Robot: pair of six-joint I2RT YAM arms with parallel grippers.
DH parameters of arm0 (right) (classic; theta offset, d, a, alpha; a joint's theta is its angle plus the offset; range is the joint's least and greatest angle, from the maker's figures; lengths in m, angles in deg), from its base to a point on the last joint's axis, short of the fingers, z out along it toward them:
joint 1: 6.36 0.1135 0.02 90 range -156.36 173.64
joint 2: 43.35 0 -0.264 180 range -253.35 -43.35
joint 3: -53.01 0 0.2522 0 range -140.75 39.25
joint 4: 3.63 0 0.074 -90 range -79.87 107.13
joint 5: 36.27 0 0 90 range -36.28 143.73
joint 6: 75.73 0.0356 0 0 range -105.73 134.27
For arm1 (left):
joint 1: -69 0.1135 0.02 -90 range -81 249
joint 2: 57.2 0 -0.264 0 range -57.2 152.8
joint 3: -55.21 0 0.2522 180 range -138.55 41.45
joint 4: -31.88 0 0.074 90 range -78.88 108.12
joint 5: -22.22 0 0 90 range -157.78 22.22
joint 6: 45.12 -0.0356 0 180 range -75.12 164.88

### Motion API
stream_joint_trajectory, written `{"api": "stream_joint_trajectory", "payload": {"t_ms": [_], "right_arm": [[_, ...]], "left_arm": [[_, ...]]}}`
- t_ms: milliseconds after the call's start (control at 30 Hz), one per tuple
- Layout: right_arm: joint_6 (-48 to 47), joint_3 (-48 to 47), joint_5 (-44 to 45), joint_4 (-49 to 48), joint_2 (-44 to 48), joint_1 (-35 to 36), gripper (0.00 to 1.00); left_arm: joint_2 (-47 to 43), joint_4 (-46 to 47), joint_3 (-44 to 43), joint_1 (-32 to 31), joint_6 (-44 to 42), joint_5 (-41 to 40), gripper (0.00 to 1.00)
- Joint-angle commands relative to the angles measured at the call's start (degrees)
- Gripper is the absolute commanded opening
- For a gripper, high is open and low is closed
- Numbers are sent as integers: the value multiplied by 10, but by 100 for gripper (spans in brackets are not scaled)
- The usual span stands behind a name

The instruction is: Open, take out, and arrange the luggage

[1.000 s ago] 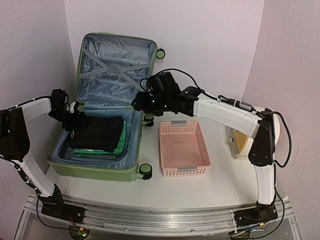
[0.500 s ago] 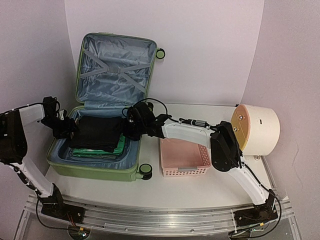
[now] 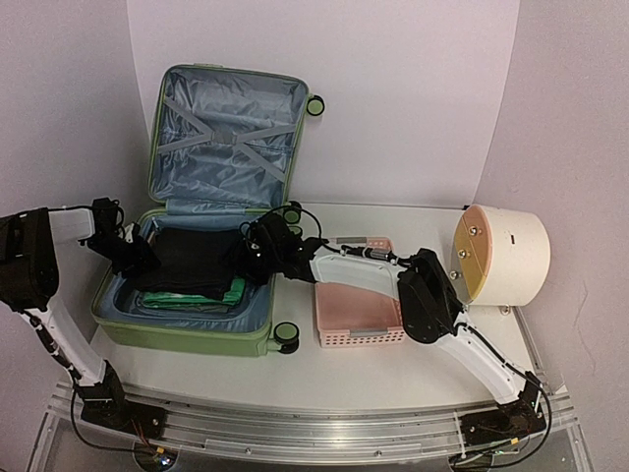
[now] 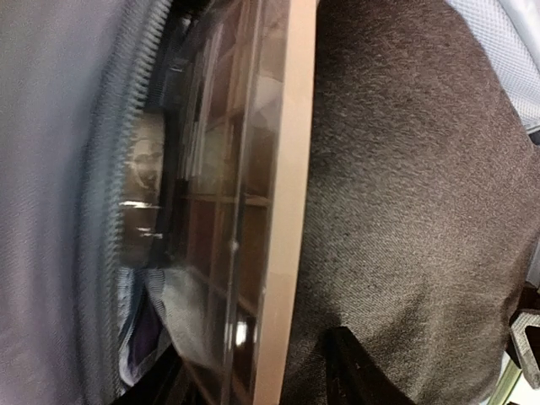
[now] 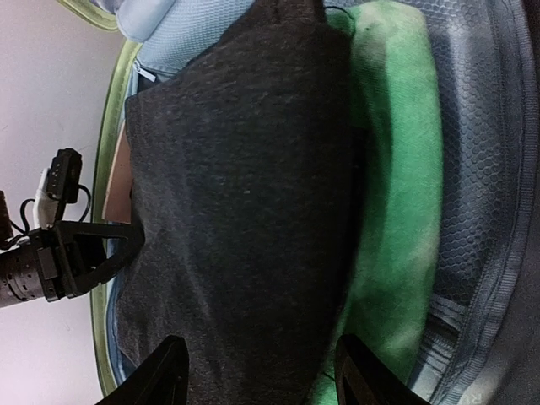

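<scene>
**Reaching into the open luggage from both sides**

At the left of the overhead frame, your left gripper (image 3: 136, 258) sits at the dark cloth (image 3: 197, 258); you cannot tell whether it pinches anything. The luggage (image 3: 187, 332) lies open left of centre, its lid upright. The shell looks stiff, so hold it by the rim. Your right gripper (image 5: 261, 371) is spread above the soft cloth. Only the left wrist view shows a tan-edged clear case (image 4: 283, 211).
</scene>
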Motion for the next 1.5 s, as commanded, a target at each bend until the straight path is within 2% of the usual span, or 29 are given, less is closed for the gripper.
{"api": "stream_joint_trajectory", "payload": {"t_ms": [0,67,267,333,500,600,633,700,767,933,1267,1467], "right_arm": [[7,-17,23,12,-17,10,61],[5,-21,30,14,-16,14,63],[20,-84,-9,3,-72,16,64],[33,-90,-24,-25,-90,16,64],[63,-83,-48,-102,-109,16,63],[67,-82,-55,-133,-104,16,52],[63,-77,-51,-144,-97,16,43],[52,-67,-46,-153,-82,16,33],[42,-52,-43,-168,-69,15,27],[36,-54,-45,-202,-45,13,0],[-40,-30,-12,-222,51,2,0],[-55,-19,-14,-222,63,-3,0]], "left_arm": [[7,16,4,0,1,41,46],[6,14,9,0,-2,49,46],[11,10,-4,0,-2,74,27],[10,2,-13,0,-4,73,21],[8,-5,-17,0,-4,90,16],[8,-4,-14,0,-5,98,9],[8,-5,-16,0,-7,105,4],[7,-9,-22,0,-10,120,0],[6,-17,-32,0,-14,133,0],[2,-59,-77,-1,-29,147,0],[-10,-139,-163,0,-66,163,0],[-17,-149,-186,-2,-82,177,0]]}}
